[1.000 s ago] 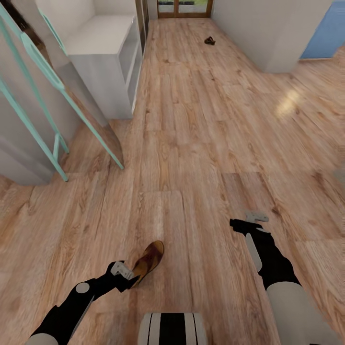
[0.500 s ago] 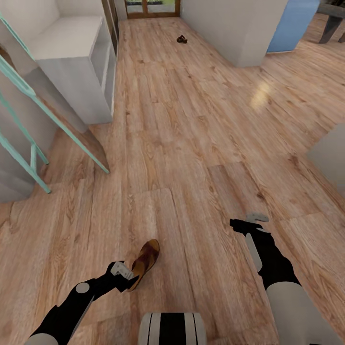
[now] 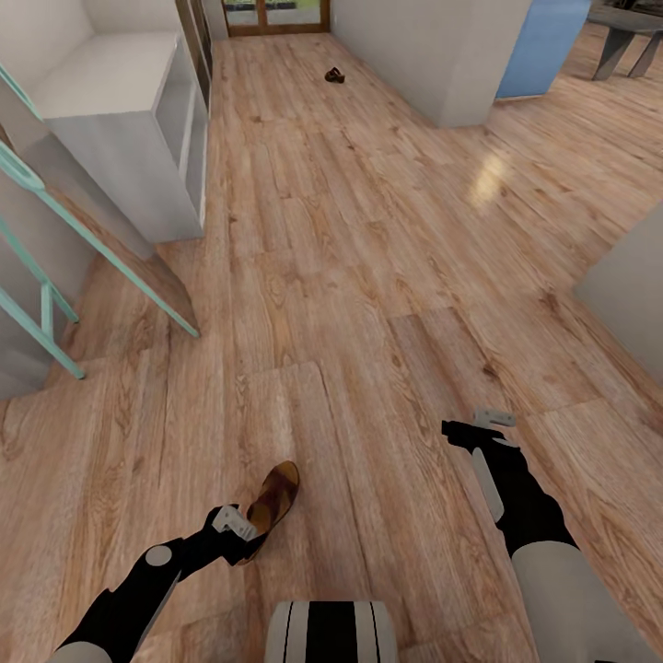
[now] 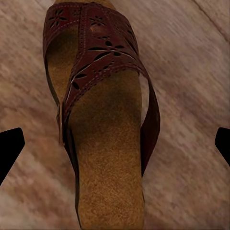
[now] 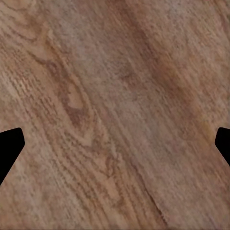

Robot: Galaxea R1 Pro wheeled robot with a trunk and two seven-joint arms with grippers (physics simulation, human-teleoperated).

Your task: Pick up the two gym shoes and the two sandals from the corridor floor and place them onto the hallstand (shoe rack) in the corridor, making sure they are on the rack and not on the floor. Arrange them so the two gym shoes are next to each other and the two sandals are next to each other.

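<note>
A brown sandal (image 3: 274,497) with a tan footbed lies on the wood-plank corridor floor (image 3: 368,276), its heel at my left gripper (image 3: 249,539). In the left wrist view the sandal (image 4: 105,143) sits between the fingertips (image 4: 9,148). They stand wide apart, and floor shows on both sides. The left gripper (image 4: 115,148) is open. A second dark sandal (image 3: 334,75) lies far down the corridor. My right gripper (image 3: 471,426) hangs open over bare floor (image 5: 115,96). The gym shoes are out of view. A pale grey bench unit (image 3: 120,120) with shelf openings stands far left; I cannot tell whether it is the hallstand.
A teal-framed panel (image 3: 92,239) leans against the left wall near the bench unit. A white wall block (image 3: 433,55) and a blue panel (image 3: 543,46) stand at the back right. A grey block (image 3: 631,295) juts in at the right edge. A wooden door (image 3: 276,14) closes the corridor's far end.
The whole view has swung to the right, so the floor and furniture have shifted left. The near sandal is still at the left gripper. Both arms hold their pose.
</note>
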